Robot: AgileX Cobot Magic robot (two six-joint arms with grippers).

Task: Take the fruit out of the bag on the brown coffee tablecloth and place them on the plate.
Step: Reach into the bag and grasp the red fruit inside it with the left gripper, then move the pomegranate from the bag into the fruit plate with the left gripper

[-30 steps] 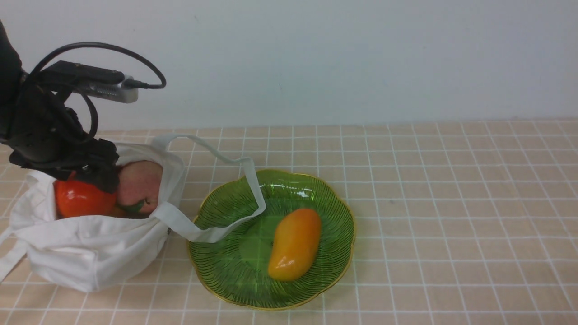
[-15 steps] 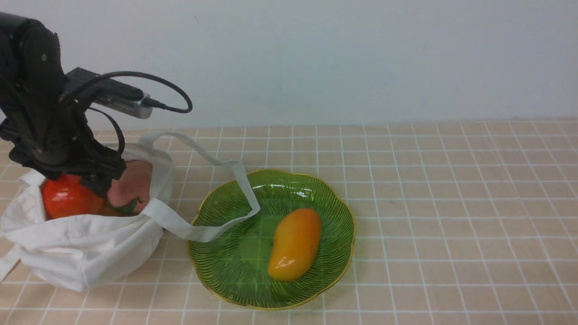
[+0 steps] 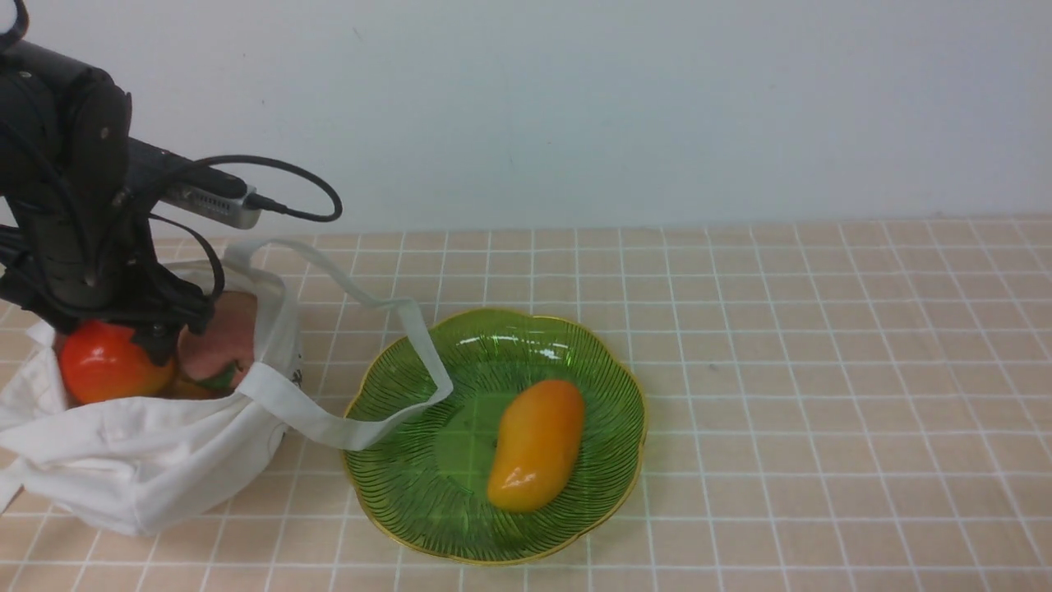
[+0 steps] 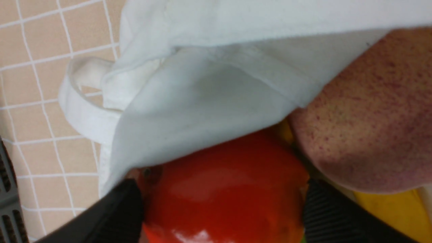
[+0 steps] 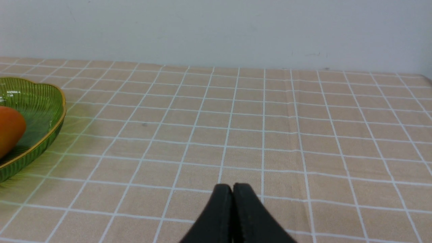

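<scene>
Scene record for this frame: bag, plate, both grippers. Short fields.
left gripper: jaws on either side of the red fruit at the bag's mouth
right gripper: jaws shut, nothing between them
in bag: red fruit, peach, something yellow-orange beneath
on plate: one mango
bag strap: one loop lies over the plate's rim
task status: unfinished, fruit remains in bag

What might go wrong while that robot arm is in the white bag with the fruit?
The left gripper straddles the red fruit; its smooth, glossy skin might slip on lifting. The bag's cloth overhangs that fruit and could get dragged along. The strap lies over the plate's rim, so it might snag.
</scene>
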